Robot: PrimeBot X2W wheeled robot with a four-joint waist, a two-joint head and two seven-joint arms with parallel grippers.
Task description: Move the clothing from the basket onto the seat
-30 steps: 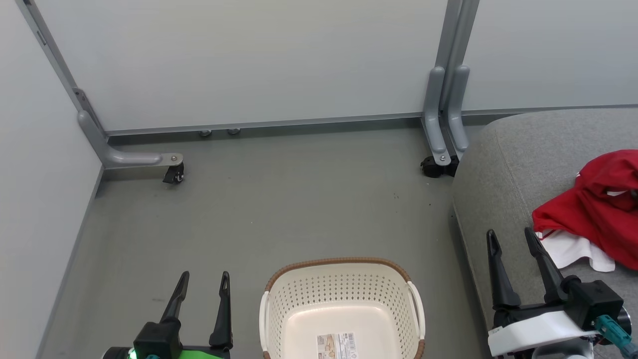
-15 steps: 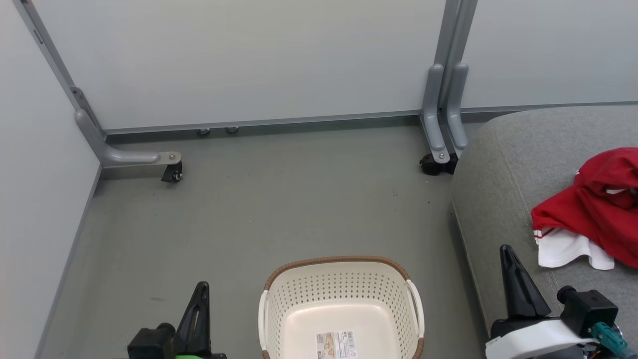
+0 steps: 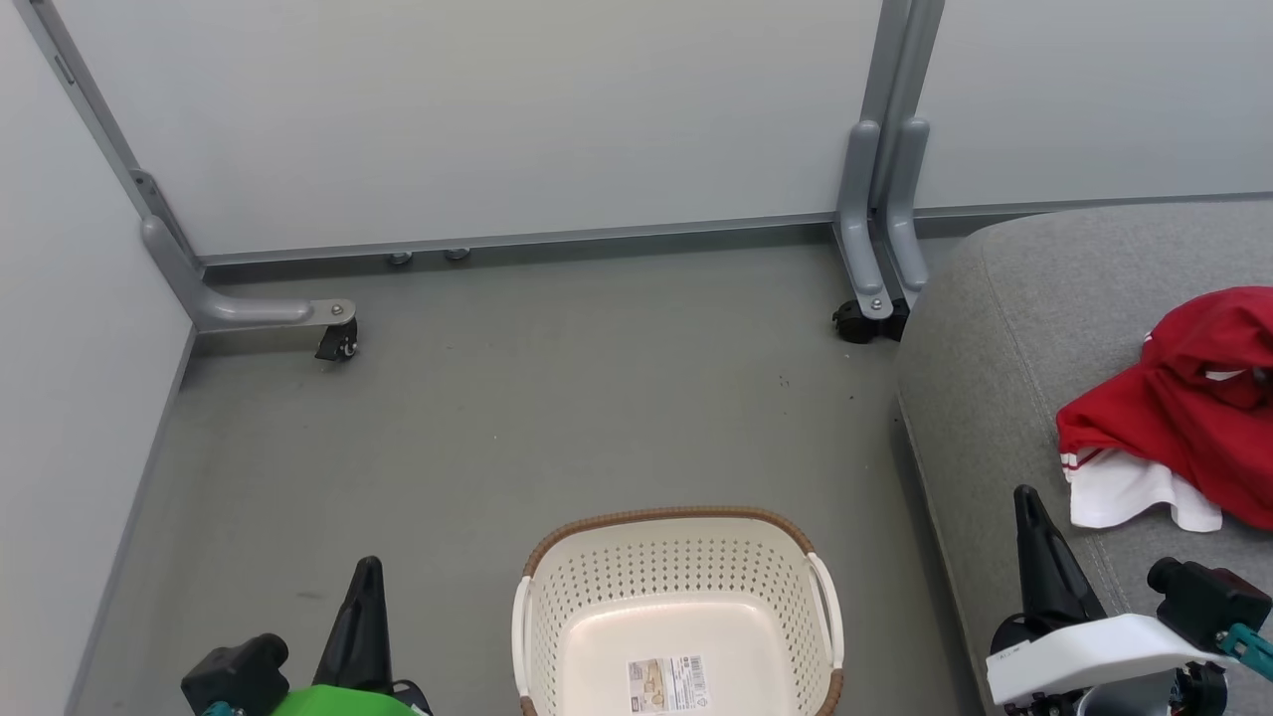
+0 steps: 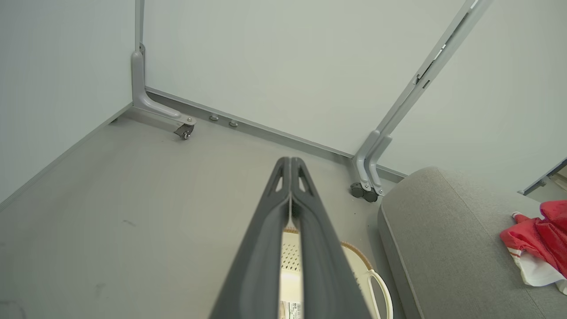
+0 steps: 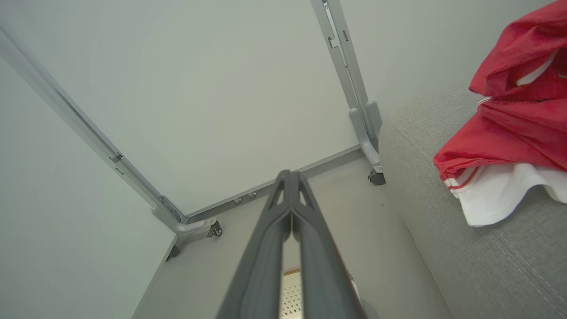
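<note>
Head view: label (image 3: 671, 684) on basket (image 3: 676, 582) floor.

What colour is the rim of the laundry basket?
Brown, with a woven look, topping the cream-white basket; it shows best in the head view.

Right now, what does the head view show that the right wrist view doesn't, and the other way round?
Head view: the label sticker on the basket floor, and the left end effector. Right wrist view: the right end effector shut, its finger seam seen lengthwise. Both: red clothing on the grey seat, basket, partition feet.
</note>
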